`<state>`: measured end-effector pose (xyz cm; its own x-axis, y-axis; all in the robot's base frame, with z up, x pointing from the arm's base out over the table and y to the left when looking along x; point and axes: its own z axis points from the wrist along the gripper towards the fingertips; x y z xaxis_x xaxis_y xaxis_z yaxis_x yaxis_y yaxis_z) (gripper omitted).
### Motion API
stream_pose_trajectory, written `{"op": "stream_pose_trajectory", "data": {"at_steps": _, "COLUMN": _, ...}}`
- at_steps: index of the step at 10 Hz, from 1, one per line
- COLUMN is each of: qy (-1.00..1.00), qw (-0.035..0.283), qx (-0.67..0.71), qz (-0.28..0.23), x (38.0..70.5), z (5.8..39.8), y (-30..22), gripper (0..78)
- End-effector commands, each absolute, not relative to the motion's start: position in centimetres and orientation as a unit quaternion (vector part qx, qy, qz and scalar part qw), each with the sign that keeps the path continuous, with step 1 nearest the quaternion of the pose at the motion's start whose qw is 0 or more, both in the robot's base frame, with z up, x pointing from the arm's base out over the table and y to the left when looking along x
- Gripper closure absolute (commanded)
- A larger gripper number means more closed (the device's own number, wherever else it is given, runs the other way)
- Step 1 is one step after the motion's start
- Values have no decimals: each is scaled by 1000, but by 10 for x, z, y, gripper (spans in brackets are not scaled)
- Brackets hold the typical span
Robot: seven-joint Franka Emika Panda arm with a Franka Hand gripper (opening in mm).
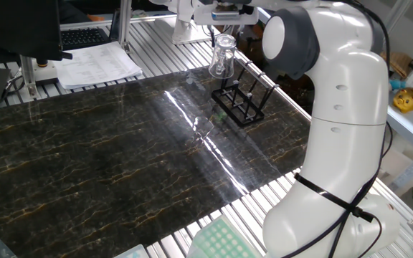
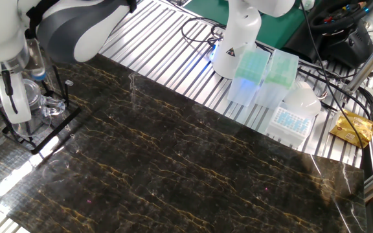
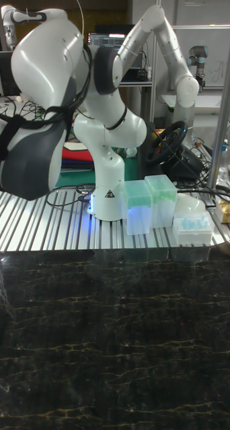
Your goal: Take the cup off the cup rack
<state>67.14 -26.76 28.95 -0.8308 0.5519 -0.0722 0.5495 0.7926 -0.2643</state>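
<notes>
The clear glass cup (image 1: 222, 61) hangs in the air just above the far end of the black cup rack (image 1: 239, 106), free of its pegs. My gripper (image 1: 224, 34) comes down from above and is shut on the cup's upturned base. From the other side, a white finger (image 2: 13, 100) covers part of the cup (image 2: 36, 103), which sits above the rack (image 2: 62, 126) at the table's left edge. The tall fixed view shows only the arm, not the cup, the rack or the gripper.
The rack stands at the edge of a dark marble tabletop (image 1: 106, 158). Green tip boxes (image 2: 251, 68) and a white box (image 2: 290, 120) sit by the arm's base. Papers (image 1: 99, 64) lie behind the table. The arm's white body (image 1: 335, 143) stands close beside the rack.
</notes>
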Motion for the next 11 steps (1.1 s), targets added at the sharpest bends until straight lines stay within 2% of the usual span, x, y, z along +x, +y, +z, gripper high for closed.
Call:
{"op": "stream_pose_trajectory", "data": {"at_steps": 1, "qy": -943, "qw": -5, "qx": -303, "qz": 139, "x": 664, "z": 311, "y": -252, "gripper": 763}}
{"op": "stream_pose_trajectory", "data": {"at_steps": 5, "qy": -946, "qw": -8, "qx": -298, "qz": 127, "x": 653, "z": 318, "y": -237, "gripper": 763}}
{"op": "stream_pose_trajectory", "data": {"at_steps": 11, "qy": -957, "qw": -12, "qx": -278, "qz": 83, "x": 658, "z": 309, "y": -222, "gripper": 763}}
